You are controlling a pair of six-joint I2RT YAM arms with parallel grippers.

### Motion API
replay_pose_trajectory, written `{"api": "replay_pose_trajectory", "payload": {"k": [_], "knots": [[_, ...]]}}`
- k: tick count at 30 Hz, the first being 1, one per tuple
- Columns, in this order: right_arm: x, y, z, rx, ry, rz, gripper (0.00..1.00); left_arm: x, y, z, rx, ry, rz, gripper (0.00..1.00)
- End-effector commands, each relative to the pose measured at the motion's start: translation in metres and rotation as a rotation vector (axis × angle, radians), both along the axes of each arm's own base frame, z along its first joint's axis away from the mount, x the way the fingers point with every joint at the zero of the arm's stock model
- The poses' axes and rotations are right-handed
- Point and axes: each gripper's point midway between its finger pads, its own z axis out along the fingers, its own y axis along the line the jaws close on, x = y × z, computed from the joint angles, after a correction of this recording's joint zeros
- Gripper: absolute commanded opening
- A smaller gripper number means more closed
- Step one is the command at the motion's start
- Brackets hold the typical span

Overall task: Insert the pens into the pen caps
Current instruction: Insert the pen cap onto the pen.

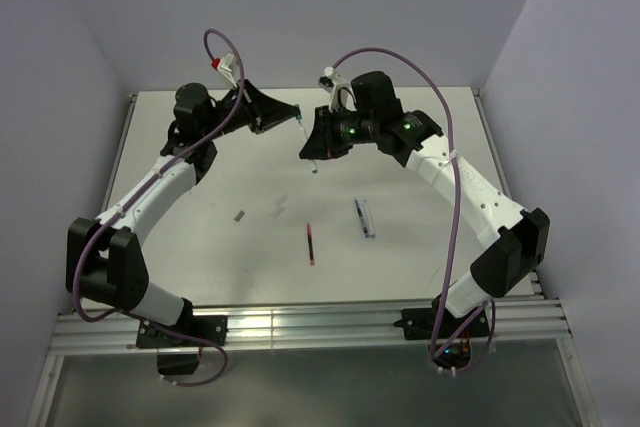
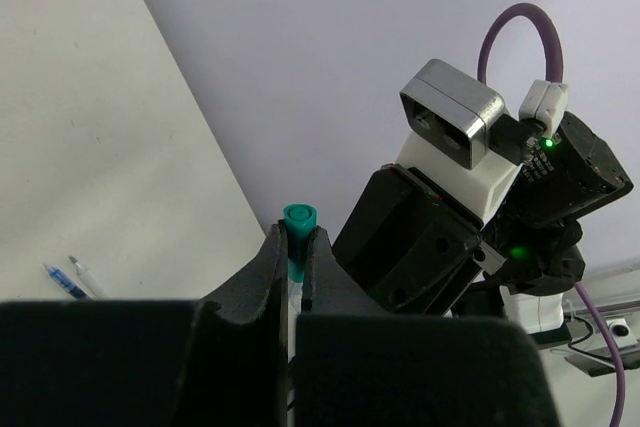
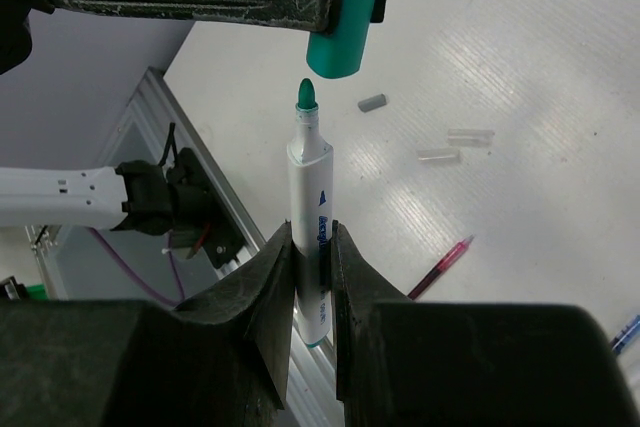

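Above the far middle of the table, my left gripper [image 1: 294,115] is shut on a teal pen cap [image 1: 299,116]. In the left wrist view the cap [image 2: 298,219] pokes out between the closed fingertips of the left gripper [image 2: 297,239]. My right gripper [image 3: 312,247] is shut on a white pen with a green tip [image 3: 313,197], held upright. Its tip points at the open end of the cap [image 3: 345,32] and stops a small gap short of it, slightly off to the left. From above the pen [image 1: 309,147] slants below the cap.
On the table lie a red pen [image 1: 311,244], a dark blue pen [image 1: 360,217] with a pale pen [image 1: 370,219] beside it, a grey cap [image 1: 240,214] and clear caps [image 1: 281,207]. Purple cables loop over both arms. Walls close in the back and both sides.
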Motion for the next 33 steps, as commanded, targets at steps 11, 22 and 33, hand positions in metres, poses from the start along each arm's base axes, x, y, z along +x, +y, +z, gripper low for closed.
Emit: {"api": "replay_pose_trajectory", "payload": {"k": [11,22,33], "knots": [[0.002,-0.005,0.010,0.020,-0.026,-0.008,0.00,-0.014,0.000,0.018,-0.032,-0.064,-0.038,0.00],[-0.002,-0.006,0.011,0.023,-0.030,0.003,0.00,-0.013,0.000,0.026,-0.054,-0.064,-0.045,0.00],[0.002,-0.009,0.014,0.028,-0.031,-0.010,0.00,-0.016,0.002,0.017,-0.038,-0.052,-0.049,0.00]]}}
